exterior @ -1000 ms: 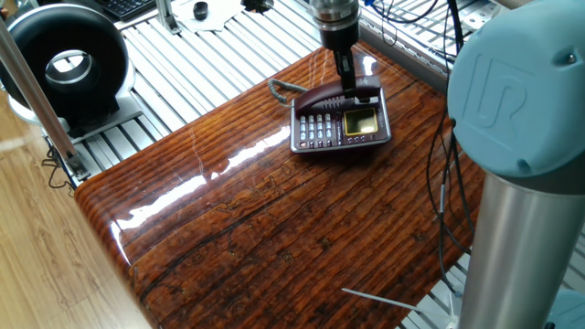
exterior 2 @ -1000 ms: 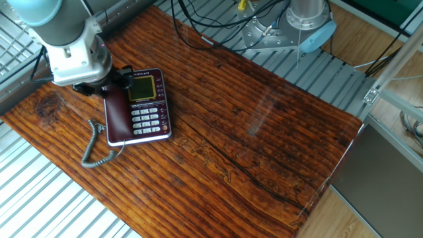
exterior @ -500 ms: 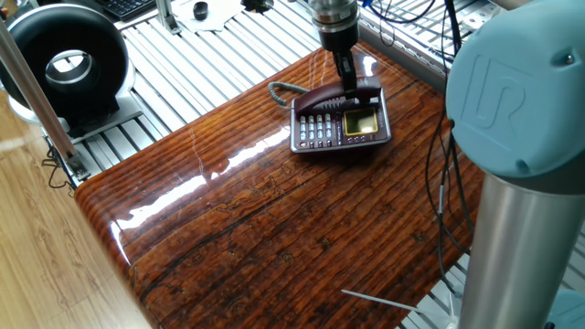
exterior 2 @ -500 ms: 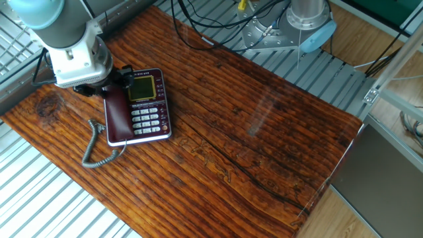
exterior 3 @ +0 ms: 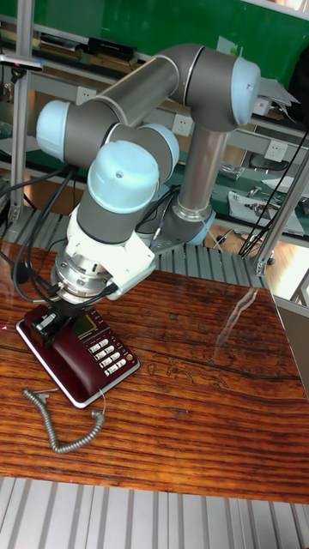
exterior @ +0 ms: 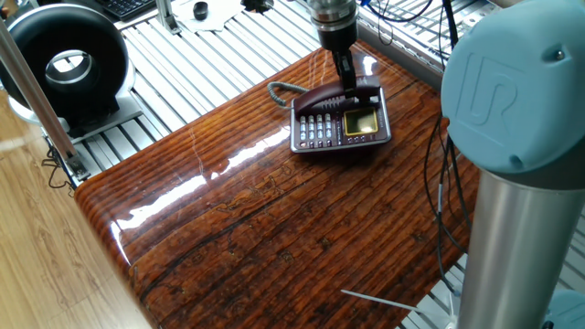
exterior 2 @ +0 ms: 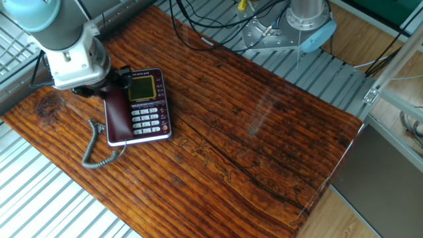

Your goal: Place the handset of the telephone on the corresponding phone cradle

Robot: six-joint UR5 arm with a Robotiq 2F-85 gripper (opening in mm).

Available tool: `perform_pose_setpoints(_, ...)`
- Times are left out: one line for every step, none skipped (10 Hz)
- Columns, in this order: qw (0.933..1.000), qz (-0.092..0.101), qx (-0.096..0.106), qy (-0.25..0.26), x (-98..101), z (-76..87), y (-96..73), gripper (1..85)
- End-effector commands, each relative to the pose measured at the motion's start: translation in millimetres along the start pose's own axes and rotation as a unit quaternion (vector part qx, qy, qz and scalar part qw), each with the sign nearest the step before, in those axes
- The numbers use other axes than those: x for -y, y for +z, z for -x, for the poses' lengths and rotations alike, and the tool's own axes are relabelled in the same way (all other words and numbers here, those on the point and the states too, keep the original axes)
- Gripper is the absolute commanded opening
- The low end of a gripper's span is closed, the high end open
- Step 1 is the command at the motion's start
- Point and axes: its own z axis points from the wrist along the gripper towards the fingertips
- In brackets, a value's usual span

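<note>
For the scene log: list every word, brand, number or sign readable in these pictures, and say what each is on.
"UR": embossed logo on the blue joint cap of the robot arm, seen at an angle in one fixed view.
Keypad of the telephone: key markings too small to read.
Yellow-green display: nothing legible.
Wall plates behind the arm in the tall fixed view: too blurred to read.
No other text is legible.

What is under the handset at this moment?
The handset lies along the telephone's cradle side, beside the keypad. The cradle itself is covered by it, so seating cannot be confirmed. The claw is right over the handset.
</note>
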Motion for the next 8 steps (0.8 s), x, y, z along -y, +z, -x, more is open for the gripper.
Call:
perform_pose_setpoints(0.9999,0.006,0.011,0.007,0.8,6.0,1.1,19.7)
perform_pose_setpoints(0.9999,0.007,0.010,0.006,0.7,5.9,1.5,19.7)
perform_pose_setpoints(0.9999,0.004,0.007,0.007,2.0,4.1,1.8,19.7)
perform_pose_setpoints(0.9999,0.005,0.008,0.007,2.1,4.5,2.6,19.7)
perform_pose_setpoints(0.9999,0.009,0.011,0.006,0.7,5.4,2.9,19.7)
perform_pose_setpoints(0.9999,0.008,0.009,0.006,0.8,4.1,3.0,19.7)
perform_pose_setpoints(0.9999,0.011,0.009,0.006,-0.1,4.1,3.3,19.7)
perform_pose_setpoints(0.9999,0.011,0.008,0.006,-0.2,3.5,3.3,19.7)
